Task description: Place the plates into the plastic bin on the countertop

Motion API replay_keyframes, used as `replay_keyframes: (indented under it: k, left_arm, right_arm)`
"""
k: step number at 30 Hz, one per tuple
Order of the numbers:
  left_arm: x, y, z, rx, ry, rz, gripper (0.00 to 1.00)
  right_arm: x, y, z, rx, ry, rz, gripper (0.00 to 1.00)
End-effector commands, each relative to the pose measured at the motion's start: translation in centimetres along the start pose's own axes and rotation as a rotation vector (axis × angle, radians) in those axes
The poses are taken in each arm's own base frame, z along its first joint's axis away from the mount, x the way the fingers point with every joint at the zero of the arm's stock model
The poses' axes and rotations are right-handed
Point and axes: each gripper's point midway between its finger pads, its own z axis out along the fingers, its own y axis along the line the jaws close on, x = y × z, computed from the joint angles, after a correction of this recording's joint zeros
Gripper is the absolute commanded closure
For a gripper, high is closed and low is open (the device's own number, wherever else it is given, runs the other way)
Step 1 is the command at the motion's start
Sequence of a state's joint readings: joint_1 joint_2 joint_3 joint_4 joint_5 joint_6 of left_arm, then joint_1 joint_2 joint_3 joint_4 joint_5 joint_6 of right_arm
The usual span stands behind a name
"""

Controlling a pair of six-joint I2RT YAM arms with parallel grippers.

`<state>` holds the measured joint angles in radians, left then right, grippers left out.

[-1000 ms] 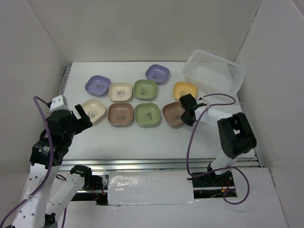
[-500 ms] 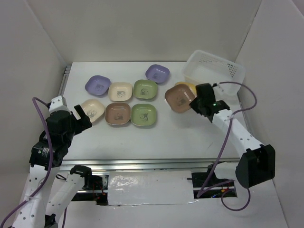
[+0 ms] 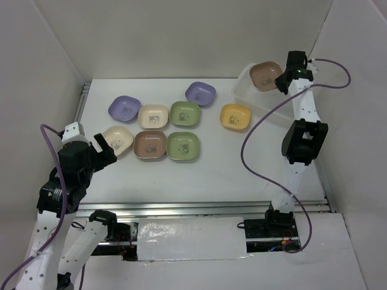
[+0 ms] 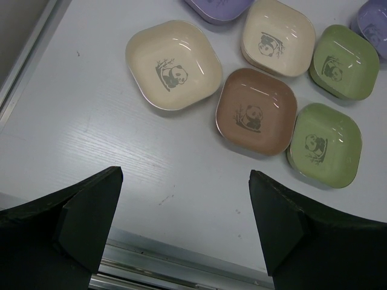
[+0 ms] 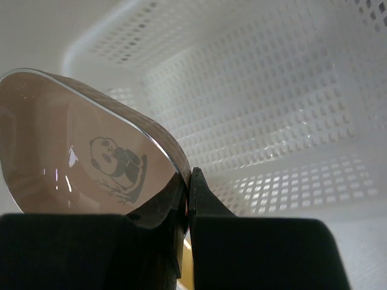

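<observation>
My right gripper (image 3: 283, 78) is shut on the rim of a brown plate (image 3: 265, 75) and holds it tilted above the plastic bin (image 3: 248, 90) at the back right. In the right wrist view the brown plate (image 5: 84, 157) with its panda print hangs over the perforated bin (image 5: 272, 103), which holds no plates that I can see. Eight plates lie on the countertop (image 3: 199, 175): two purple (image 3: 124, 108), two cream (image 3: 152, 115), two green (image 3: 184, 113), one brown (image 3: 150, 145), one orange-yellow (image 3: 234, 116). My left gripper (image 3: 101, 151) is open and empty above the table, near the cream plate (image 4: 173, 63).
White walls close in the left, back and right sides. A metal rail (image 3: 199, 208) runs along the front edge and shows in the left wrist view (image 4: 181, 266). The right arm's purple cable (image 3: 254, 133) loops over the table's right part.
My right gripper has lifted the brown plate off the table and carried it back and right, from beside the orange-yellow plate to above the bin. The left arm has stayed put.
</observation>
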<state>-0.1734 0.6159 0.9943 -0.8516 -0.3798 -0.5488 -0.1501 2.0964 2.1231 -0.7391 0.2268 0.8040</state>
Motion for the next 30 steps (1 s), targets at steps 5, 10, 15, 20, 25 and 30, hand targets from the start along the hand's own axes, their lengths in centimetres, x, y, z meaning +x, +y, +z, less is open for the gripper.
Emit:
replay_keyframes:
  k: [5, 10, 15, 20, 25, 30]
  left_arm:
    - [-0.6, -0.7, 0.1, 0.037, -0.026, 0.016, 0.01]
    - [-0.4, -1.0, 0.2, 0.049, -0.016, 0.027, 0.01]
    - [-0.3, -1.2, 0.4, 0.050, -0.004, 0.036, 0.01]
    - [-0.3, -1.2, 0.3, 0.051, -0.011, 0.031, 0.01]
    - [-0.3, -1.2, 0.3, 0.053, -0.009, 0.034, 0.01]
    - [-0.4, -1.3, -0.1, 0.067, -0.022, 0.029, 0.01]
  right_arm:
    - [2.0, -4.1, 5.5, 0.077, 0.125, 0.013, 0.97]
    - [3.0, -2.8, 6.3, 0.006, 0.149, -0.011, 0.35]
    - [0.2, 1.5, -0.1, -0.123, 0.008, -0.062, 0.00]
    - [2.1, 2.6, -8.5, -0.190, -0.054, -0.166, 0.00]
    - [11.9, -0.3, -10.4, -0.147, 0.059, -0.280, 0.00]
    - [16.8, -2.9, -8.4, -0.123, 0.136, -0.232, 0.01]
